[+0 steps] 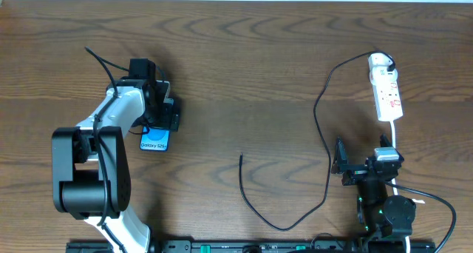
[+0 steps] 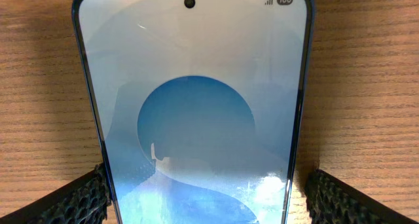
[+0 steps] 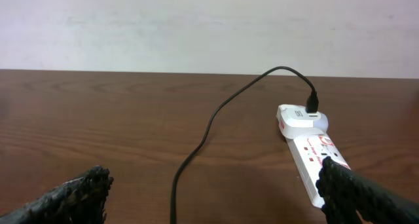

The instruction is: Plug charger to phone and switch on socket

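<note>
Far left of table [image 1: 244, 61]: left arm [image 1: 111, 135], left gripper [image 2: 204, 204] down over phone.
Left gripper: jaws apart, pads [image 2: 78, 201] flank phone's long edges; gap shows on one side, not clamped.
Phone [image 1: 155, 141]: flat on wood, blue screen up, partly under gripper.
Charger [image 1: 319, 120]: free plug end [image 1: 241, 158] lies mid-table, well apart from phone; other end sits in socket's far end.
Socket [image 1: 386, 94]: right rear, white cord [image 1: 396, 135] trailing fwd.
Right gripper [image 3: 213, 191]: wide open, empty, near socket's near end.

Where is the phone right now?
Overhead, the phone lies on the table's left side, straddled by the open left gripper, far from the power strip on the right.
</note>
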Tool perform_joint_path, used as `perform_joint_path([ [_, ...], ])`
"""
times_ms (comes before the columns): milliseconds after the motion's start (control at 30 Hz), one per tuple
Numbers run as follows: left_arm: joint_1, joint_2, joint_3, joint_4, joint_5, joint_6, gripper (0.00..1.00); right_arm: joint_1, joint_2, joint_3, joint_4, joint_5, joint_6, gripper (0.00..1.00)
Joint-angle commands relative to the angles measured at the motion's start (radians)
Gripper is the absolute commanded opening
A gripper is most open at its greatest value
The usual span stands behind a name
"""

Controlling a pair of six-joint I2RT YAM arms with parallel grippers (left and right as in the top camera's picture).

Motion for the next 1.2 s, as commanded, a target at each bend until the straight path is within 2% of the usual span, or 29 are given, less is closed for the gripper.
perform_joint_path([
  [0, 0.001, 0.055, -0.015, -0.017, -0.032, 0.014, 0.93, 0.007, -0.008, -0.002, -0.003, -0.006, 0.011, 0.99],
  [200, 0.001, 0.055, -0.015, -0.017, -0.032, 0.014, 0.88, 0.007, -0.008, -0.002, -0.003, -0.006, 0.011, 0.99],
  [1067, 0.001, 0.055, -0.015, -0.017, -0.032, 0.014, 0.81, 0.007, -0.008, -0.002, -0.003, -0.006, 0.011, 0.99],
  [1167, 0.001, 0.055, -0.015, -0.017, -0.032, 0.014, 0.77, 0.007, -0.008, -0.002, -0.003, -0.006, 0.011, 0.99],
])
